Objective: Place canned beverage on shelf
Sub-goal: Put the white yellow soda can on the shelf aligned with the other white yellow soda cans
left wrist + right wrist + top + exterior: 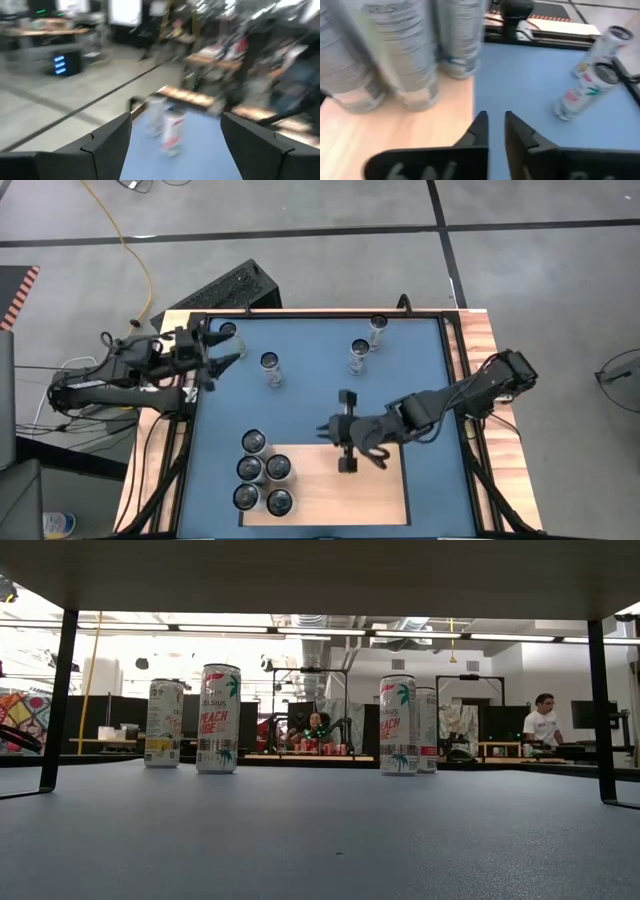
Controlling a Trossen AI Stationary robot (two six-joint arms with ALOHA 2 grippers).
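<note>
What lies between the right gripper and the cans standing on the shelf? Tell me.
Nothing: in the high view only bare shelf wood separates the right gripper from the nearest can; the right wrist view agrees.

- In the left wrist view everything is smeared by motion blur: two cans on the blue worktop show only as pale streaks, their labels unreadable.
- The room behind them there is a blur of desks and shapes; nothing can be identified.
- In the right wrist view the cans on the shelf are blurred and cut off by the top edge; only their lower bodies show.
- In the low view a dark overhang crosses the top edge, and neither arm is visible.
- In the high view the can tops are too small to read.
- The shelf's front edge there lies within the frame.
</note>
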